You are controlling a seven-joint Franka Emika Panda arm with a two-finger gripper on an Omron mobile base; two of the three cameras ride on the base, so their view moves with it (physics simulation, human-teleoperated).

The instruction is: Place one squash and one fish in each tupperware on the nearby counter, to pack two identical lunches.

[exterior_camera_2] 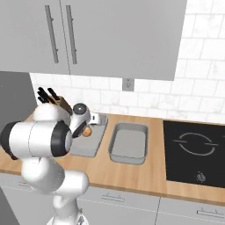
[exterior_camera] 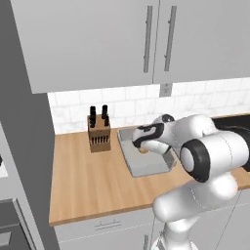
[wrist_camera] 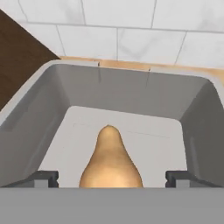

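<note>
Right now the tan-orange, pear-shaped squash (wrist_camera: 111,159) lies on the pale floor of the left-hand shallow grey rectangular tupperware tub (wrist_camera: 26,127), the one nearer the wooden knife block (exterior_camera: 99,132), and it sits directly between the two dark finger tips of the white arm's two-finger gripper (wrist_camera: 112,178). Its long axis runs straight ahead from the hand, narrow neck pointing toward the tub's far wall and the white tiled backsplash (wrist_camera: 131,35), broad end nearest the camera. The jaws stand wide apart, each tip clear of the squash's flanks with bare tub floor showing on both sides, so nothing is gripped and the squash looks to be resting on its own. From the base cameras a spot of orange (exterior_camera_2: 88,131) shows just under the hand, inside that same tub on the long light-brown wooden counter (exterior_camera: 88,180). The second grey tub (exterior_camera_2: 127,143) beside it, toward the black cooktop (exterior_camera_2: 195,151), looks empty. Judging by this, the next move calls for closing the jaws to grasp the squash.
</note>
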